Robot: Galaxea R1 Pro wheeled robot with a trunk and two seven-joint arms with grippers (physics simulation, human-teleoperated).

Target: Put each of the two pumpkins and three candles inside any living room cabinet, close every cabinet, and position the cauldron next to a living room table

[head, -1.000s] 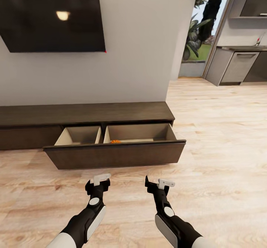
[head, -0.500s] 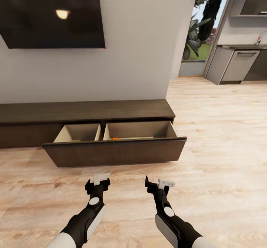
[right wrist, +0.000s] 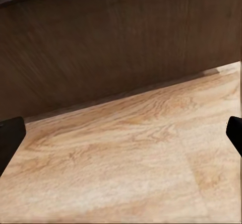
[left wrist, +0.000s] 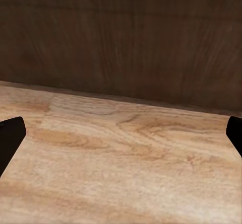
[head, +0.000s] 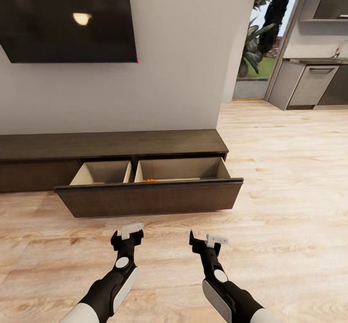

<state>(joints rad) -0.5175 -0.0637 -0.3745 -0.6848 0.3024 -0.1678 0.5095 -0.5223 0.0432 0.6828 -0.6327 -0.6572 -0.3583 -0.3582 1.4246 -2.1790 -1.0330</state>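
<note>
I see cabinet (head: 116, 145) drawer pulled out, orange pumpkin (head: 151, 180) inside right compartment. Left gripper (head: 127, 236) and right gripper (head: 204, 241) low over floor (head: 290, 168), jaws apart, empty.

My head view is evenly and softly lit, bright enough that I can read wood grain across the floor (head: 290, 178). The dark wall screen (head: 67, 18) carries glare: one warm oval ceiling-light reflection and a row of fainter spots above it. Daylight comes through the opening (head: 263, 47) at the far right, where the plants look slightly smeared. A soft shadow lies under the open drawer front (head: 150, 198), and the drawer interiors are darker toward their rear corners. Both wrist views are dimmer and blurrier; the dark wood panel (left wrist: 121, 38) shows only vague grain, with compression softness throughout.
</note>
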